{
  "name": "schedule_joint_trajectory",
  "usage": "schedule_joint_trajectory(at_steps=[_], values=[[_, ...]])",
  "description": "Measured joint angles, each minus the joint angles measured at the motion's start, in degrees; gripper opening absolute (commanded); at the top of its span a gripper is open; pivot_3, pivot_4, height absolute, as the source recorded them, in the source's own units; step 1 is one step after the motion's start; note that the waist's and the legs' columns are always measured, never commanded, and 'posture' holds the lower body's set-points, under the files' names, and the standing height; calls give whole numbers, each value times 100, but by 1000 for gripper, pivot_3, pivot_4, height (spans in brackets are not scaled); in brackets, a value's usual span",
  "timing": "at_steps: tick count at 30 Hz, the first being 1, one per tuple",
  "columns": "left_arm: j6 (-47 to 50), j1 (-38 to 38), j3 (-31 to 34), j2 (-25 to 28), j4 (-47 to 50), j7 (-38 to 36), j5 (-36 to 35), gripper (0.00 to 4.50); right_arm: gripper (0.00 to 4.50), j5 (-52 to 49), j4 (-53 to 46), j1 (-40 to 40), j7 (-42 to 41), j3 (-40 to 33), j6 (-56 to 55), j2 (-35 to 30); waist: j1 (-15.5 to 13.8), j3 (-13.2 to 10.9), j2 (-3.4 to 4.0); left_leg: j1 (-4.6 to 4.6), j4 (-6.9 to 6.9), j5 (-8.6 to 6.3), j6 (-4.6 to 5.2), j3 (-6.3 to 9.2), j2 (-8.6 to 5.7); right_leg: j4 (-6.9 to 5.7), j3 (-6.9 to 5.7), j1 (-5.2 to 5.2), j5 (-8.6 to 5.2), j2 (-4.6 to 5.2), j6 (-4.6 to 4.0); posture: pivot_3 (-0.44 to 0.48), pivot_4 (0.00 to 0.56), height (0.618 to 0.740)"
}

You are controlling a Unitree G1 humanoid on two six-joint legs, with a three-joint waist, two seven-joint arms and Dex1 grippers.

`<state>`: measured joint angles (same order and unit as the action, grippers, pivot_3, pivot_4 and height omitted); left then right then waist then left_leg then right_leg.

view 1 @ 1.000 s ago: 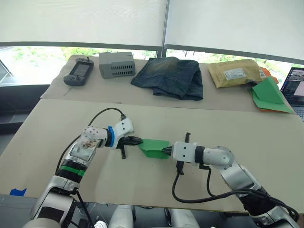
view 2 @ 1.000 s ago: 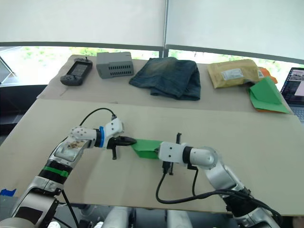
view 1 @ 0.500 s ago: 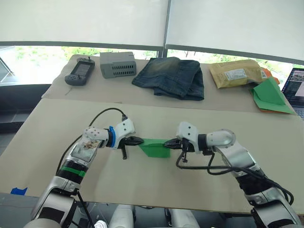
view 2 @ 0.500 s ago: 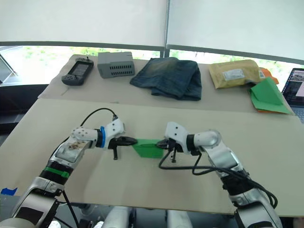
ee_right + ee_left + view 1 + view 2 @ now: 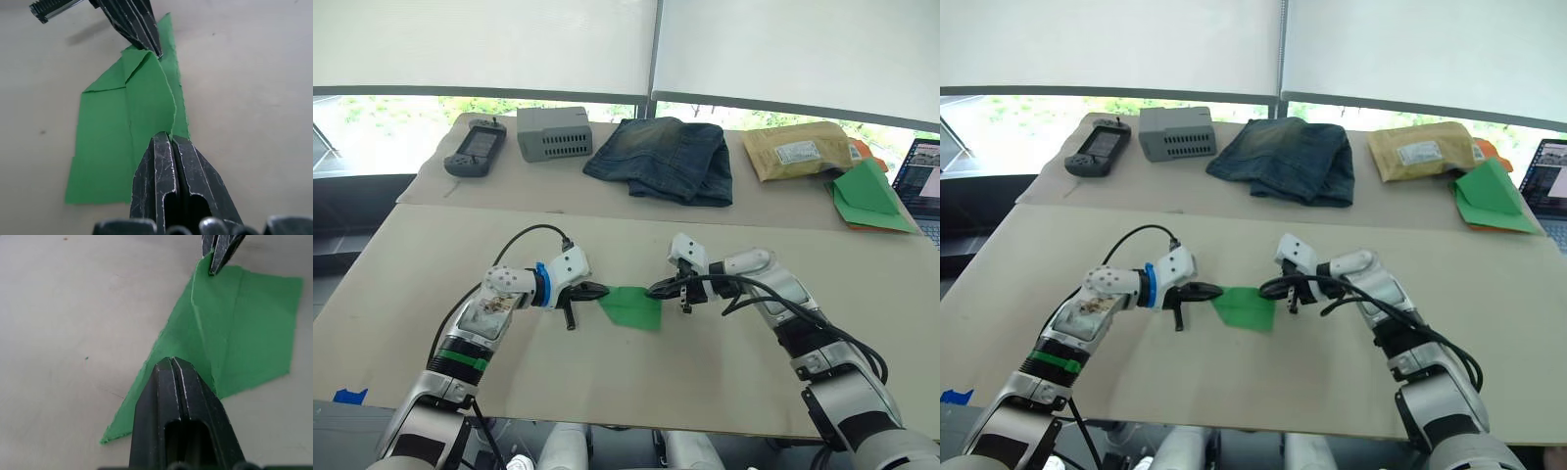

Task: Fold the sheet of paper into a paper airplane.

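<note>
The thin bright green sheet of paper [image 5: 630, 306], already folded into a creased, pointed wedge, lies flat near the middle of the pale beige table [image 5: 862, 294], between the two arms. The left claw [image 5: 598, 290] has its black fingers pressed together on the paper's left tip, and the right claw [image 5: 655, 290] has its fingers together on the upper right corner; in the wrist views each pair of fingers [image 5: 172, 382] meets on a fold of the green paper [image 5: 128, 117].

Bare tabletop lies open on all sides of the paper, with wide room toward the near edge and toward the right. A seam runs across the table beyond the arms.

Past that seam, well apart from the paper, a row of things sits along the far edge: a dark grey handheld controller [image 5: 475, 150], a grey vented box [image 5: 554, 133], a folded pair of dark blue jeans [image 5: 663, 159], a tan padded mailer with a white label [image 5: 798, 152], and a bigger green paper stack with orange edges [image 5: 869, 199]. A laptop [image 5: 921, 181] is cut off at the right border. Behind the table, white roller blinds [image 5: 489, 44] cover the windows, with a strip of greenery below them.
</note>
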<state>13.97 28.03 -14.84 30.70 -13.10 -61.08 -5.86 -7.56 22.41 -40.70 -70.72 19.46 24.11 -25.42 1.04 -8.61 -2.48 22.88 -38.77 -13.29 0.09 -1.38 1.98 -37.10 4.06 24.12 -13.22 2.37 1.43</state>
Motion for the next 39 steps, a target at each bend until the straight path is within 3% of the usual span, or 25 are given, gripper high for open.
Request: schedule_joint_trajectory(at_steps=[9,19,24,32,39], values=[[208,-134,209,-96,143,230,-107,0,15,241,1048,-448,-318,47,-524,216,22,0,2,-3,-1,0,0,0,1,-1,0,-2,0,0,3,0,150,734],[1333,-283,1259,-344,1039,468,-1391,0,15,384,1127,-425,-282,34,-897,366,159,-1,3,-2,2,0,-1,6,2,-2,0,-1,3,0,0,0,150,734],[1626,-687,989,-338,1494,260,-1639,0,15,409,1083,-377,-239,18,-900,377,158,-1,3,-6,5,0,-1,5,2,-2,-1,-3,1,0,2,0,150,734],[1276,-365,487,-620,535,647,-983,0,15,409,1044,-363,-216,-10,-898,371,157,-1,3,-6,4,0,-1,5,1,-1,0,-4,1,0,3,0,150,734],[997,-342,264,-647,390,696,-698,0,15,399,908,-290,-175,-77,-720,354,149,0,3,-8,4,0,-1,5,0,-1,1,-6,1,1,2,0,150,734]])
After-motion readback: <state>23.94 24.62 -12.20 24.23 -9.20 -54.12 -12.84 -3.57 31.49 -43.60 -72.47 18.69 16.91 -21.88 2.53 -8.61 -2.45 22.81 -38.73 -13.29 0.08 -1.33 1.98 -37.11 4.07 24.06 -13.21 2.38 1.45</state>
